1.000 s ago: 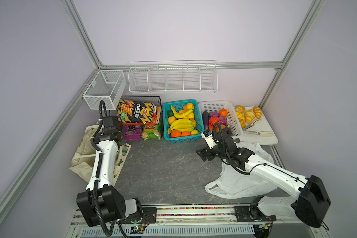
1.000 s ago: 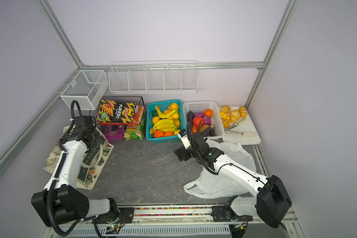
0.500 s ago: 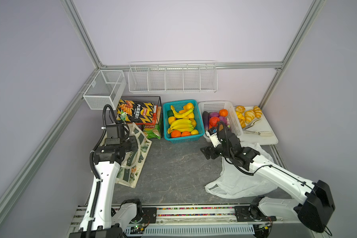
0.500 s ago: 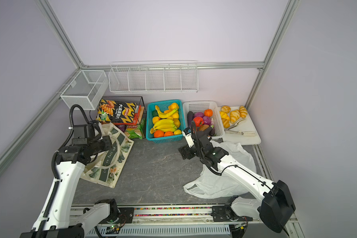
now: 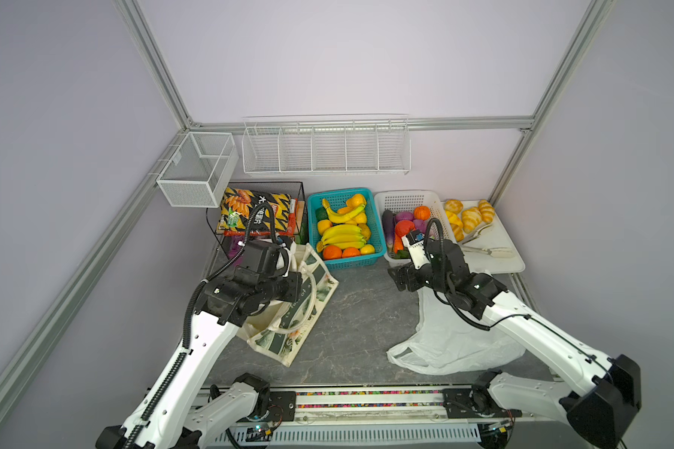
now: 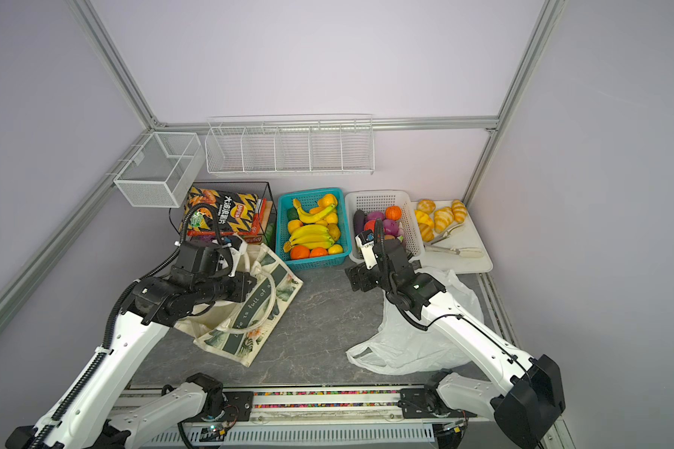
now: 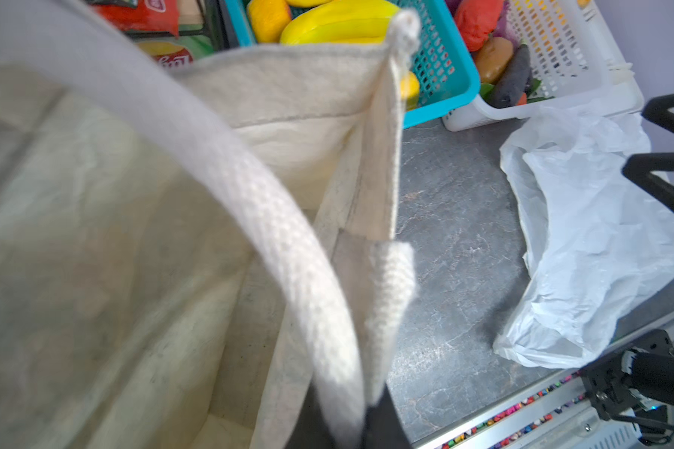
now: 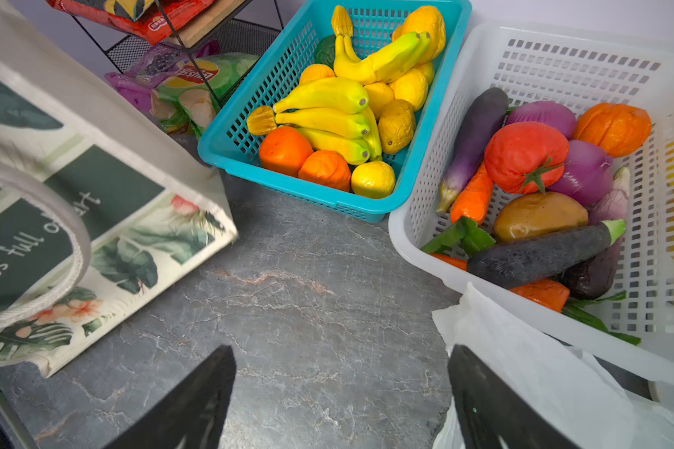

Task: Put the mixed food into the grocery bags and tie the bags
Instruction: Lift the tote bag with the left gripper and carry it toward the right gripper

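We were at the bag-opening step, with nothing packed yet. Our left gripper (image 7: 347, 423) was clamped on the rope handle (image 7: 273, 217) of the canvas tote (image 5: 304, 311), lifting its mouth at centre left of both top views. Our right gripper (image 8: 339, 404) hung with jaws wide apart over the table (image 8: 308, 272), the plastic bag (image 5: 456, 342) lying crumpled at lower right beneath its arm.

Only the left wrist view looked into the tote, which seemed empty, though blurred. Only the right wrist view clearly showed the purple packet (image 8: 133, 85) and green chip packet (image 8: 203, 85) at upper left. It also showed the tomato (image 8: 526, 155) and onion (image 8: 584, 171) in the white basket (image 8: 413, 217) at right.

Next, we judged, the left gripper should carry the tote on toward the table's middle and let go of it before the right closed on anything.
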Available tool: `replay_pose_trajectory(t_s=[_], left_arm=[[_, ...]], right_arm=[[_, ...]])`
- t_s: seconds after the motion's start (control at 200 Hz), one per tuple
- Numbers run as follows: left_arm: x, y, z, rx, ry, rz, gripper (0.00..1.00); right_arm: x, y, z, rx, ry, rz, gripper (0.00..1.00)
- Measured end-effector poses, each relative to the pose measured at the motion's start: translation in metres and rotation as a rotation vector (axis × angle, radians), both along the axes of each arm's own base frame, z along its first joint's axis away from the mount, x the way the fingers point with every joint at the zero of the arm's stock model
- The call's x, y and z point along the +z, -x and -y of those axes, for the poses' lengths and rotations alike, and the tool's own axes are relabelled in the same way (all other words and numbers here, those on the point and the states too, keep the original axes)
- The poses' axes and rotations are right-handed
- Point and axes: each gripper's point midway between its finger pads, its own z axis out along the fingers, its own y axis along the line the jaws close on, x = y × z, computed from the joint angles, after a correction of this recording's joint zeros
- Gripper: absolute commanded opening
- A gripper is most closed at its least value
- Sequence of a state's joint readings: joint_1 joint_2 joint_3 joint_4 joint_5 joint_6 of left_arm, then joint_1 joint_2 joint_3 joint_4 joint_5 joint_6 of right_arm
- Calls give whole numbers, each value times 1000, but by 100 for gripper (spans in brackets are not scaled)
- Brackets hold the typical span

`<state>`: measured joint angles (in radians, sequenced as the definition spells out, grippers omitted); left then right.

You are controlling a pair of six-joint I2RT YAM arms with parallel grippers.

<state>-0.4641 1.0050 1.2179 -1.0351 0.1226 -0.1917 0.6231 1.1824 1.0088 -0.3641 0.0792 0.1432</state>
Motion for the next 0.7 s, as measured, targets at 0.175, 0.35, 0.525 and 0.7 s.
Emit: replay_pose_trajectory(t_s=[0.175,0.35,0.525,0.7], left_arm=[[26,16,14,-113,39,49,0],[37,20,37,-196,71,92,0],[28,19,101,-344,92,94,0],[9,7,154,-392,156,41,1]], right_arm=[[12,-10,13,-49,7,21,89],[13,-12,17,-65,14,22,89],[17,-13,25,-97,38,23,89],[24,-11,42,-150,59,43,89]])
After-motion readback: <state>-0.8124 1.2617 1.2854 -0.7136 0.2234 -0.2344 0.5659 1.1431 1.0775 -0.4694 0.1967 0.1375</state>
